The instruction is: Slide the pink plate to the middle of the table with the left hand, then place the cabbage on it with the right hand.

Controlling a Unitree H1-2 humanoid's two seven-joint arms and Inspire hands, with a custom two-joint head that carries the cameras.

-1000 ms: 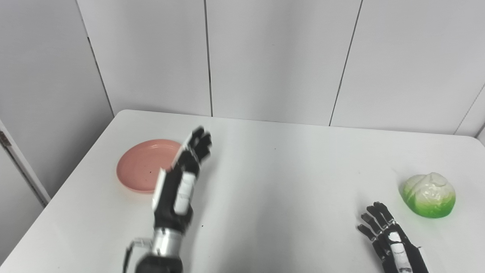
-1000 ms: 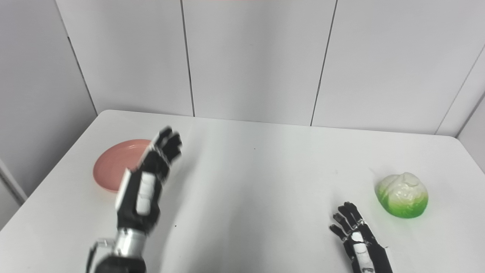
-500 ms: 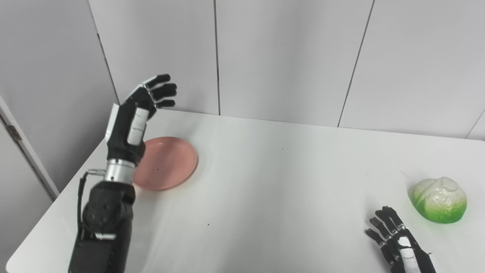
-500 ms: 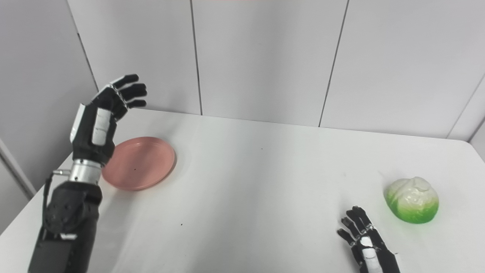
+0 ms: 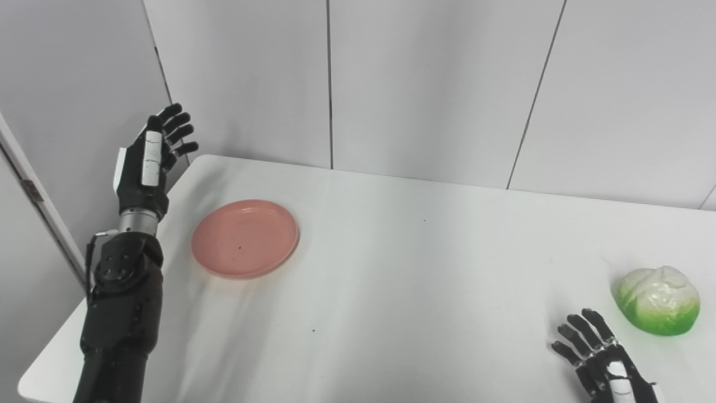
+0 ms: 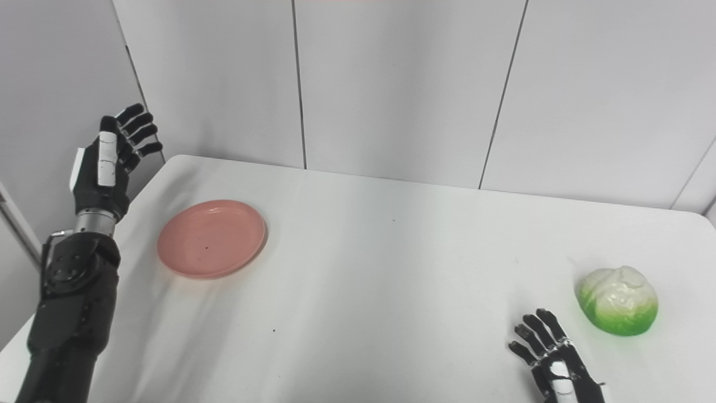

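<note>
A pink plate lies empty on the left part of the white table. My left hand is raised high above the table's left edge, left of the plate and apart from it, open with fingers spread. The green and white cabbage sits near the right edge. My right hand rests open at the bottom right, a short way in front and left of the cabbage, not touching it.
Grey wall panels stand close behind the table's far edge. The table's rounded left corner lies just below my raised left hand. A few small dark specks mark the tabletop.
My left hand swung from over the plate's right side up and leftward, ending beyond the table's left edge. The camera view shifted a little. The plate, cabbage and right hand stayed put.
</note>
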